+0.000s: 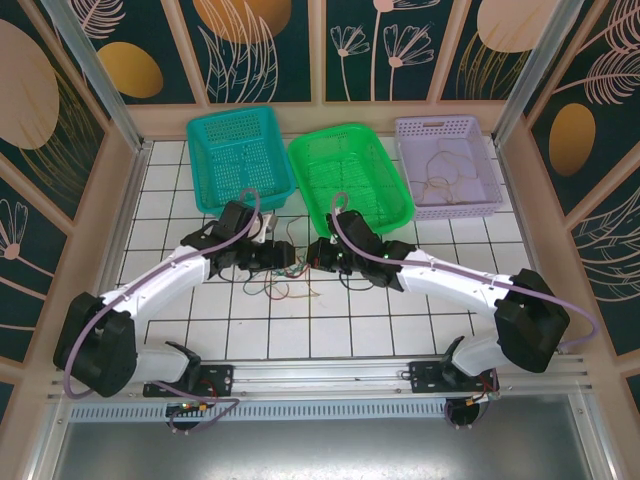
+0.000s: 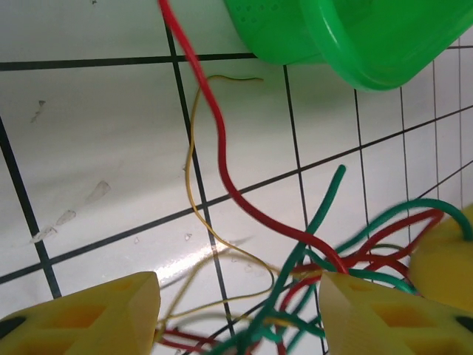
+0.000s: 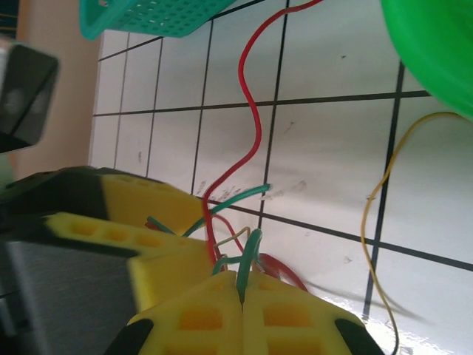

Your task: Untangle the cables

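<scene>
White tiled table [image 1: 400, 320]: teal basket [image 1: 235, 150], green basket [image 1: 345, 170], lilac basket [image 1: 438, 124] along far edge (side by side); cables [image 1: 285, 288] mid-table.

Red, green, tan-yellow cables [image 2: 220, 148] on white black-gridded tiles [image 1: 400, 320]; teal basket [image 1: 238, 150], green basket [image 1: 355, 170], lilac basket [image 1: 445, 122].

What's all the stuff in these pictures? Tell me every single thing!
teal basket: one, blue-green, back left of the table
green basket: one, bright green, back middle
purple basket: one, pale purple, back right
tan wire: one, tan, lying in the purple basket
table: one, white tiles with dark lines, under everything
red cable: at least one, red, in the knot at the table's middle
green cables: a few, green, in the knot
yellow cable: one, tan-yellow, beside the red cable
left arm, right arm: two, white and black, reaching to the middle
left pincer: one, yellow, open around the knot
right pincer: one, yellow, shut on one of the green cables
</scene>
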`<action>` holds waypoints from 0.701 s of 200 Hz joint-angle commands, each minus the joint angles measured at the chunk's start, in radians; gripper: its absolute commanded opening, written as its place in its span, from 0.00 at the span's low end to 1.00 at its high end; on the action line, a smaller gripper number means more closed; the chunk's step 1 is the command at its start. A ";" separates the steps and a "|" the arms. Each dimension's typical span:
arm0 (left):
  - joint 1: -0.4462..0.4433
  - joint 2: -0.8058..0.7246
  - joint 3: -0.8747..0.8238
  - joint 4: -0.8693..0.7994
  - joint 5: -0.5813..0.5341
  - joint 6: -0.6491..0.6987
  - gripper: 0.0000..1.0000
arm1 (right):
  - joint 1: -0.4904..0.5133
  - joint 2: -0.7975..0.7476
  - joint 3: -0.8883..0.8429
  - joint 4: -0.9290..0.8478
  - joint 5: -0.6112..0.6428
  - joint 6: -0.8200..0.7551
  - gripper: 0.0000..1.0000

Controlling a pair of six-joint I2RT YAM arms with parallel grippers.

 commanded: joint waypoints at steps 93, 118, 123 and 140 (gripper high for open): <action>-0.007 -0.032 -0.034 -0.056 -0.300 -0.016 0.00 | -0.107 -0.153 -0.070 0.023 -0.034 0.052 0.00; -0.007 -0.077 -0.055 -0.090 -0.378 -0.063 0.00 | -0.122 -0.189 -0.103 0.034 -0.034 0.083 0.00; -0.007 -0.086 -0.061 -0.091 -0.383 -0.069 0.00 | -0.122 -0.192 -0.105 0.033 -0.033 0.085 0.00; -0.007 -0.102 -0.070 -0.104 -0.398 -0.095 0.00 | -0.119 -0.197 -0.110 0.030 -0.032 0.089 0.00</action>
